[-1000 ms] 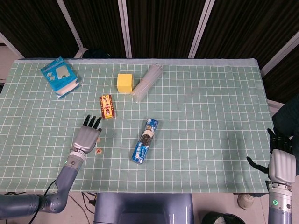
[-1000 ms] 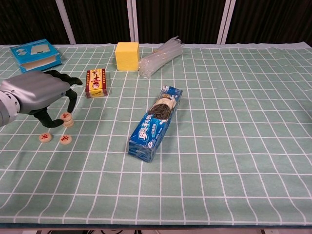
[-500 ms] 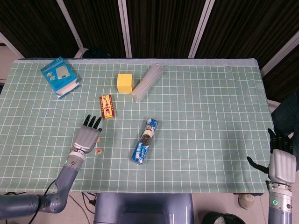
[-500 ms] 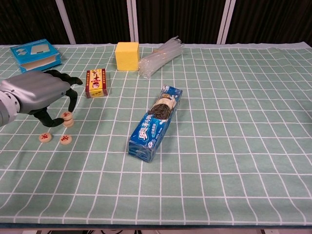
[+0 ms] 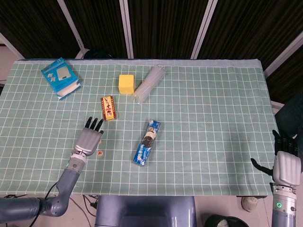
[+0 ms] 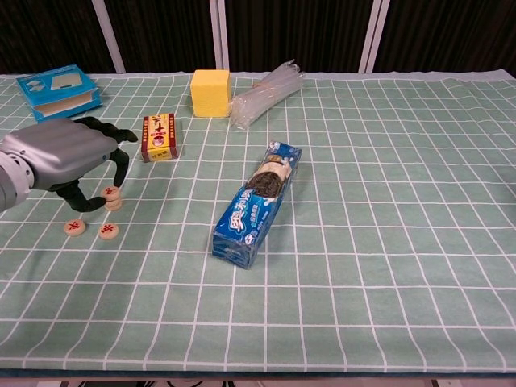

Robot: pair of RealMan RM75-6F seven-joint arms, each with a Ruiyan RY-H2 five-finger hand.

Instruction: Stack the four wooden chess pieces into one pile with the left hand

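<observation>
Hovering near the table's front-left corner, the left hand (image 6: 60,153) arches over a short stack of chess pieces (image 6: 112,197), fingers (image 6: 119,165) curled around it; actual contact cannot be confirmed. The chest view alone shows two loose pieces (image 6: 90,229) lying flat just beside the stack. The head view alone shows the right hand (image 5: 286,163) off the table's front-right corner, fingers apart, holding nothing.

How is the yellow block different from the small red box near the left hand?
The yellow block is a plain, single-colour cube; the red box is flatter, longer and printed with pictures. The block sits farther back on the table, beside the clear plastic bundle; the box lies nearer the left hand. Both rest untouched on the green checked cloth.
</observation>
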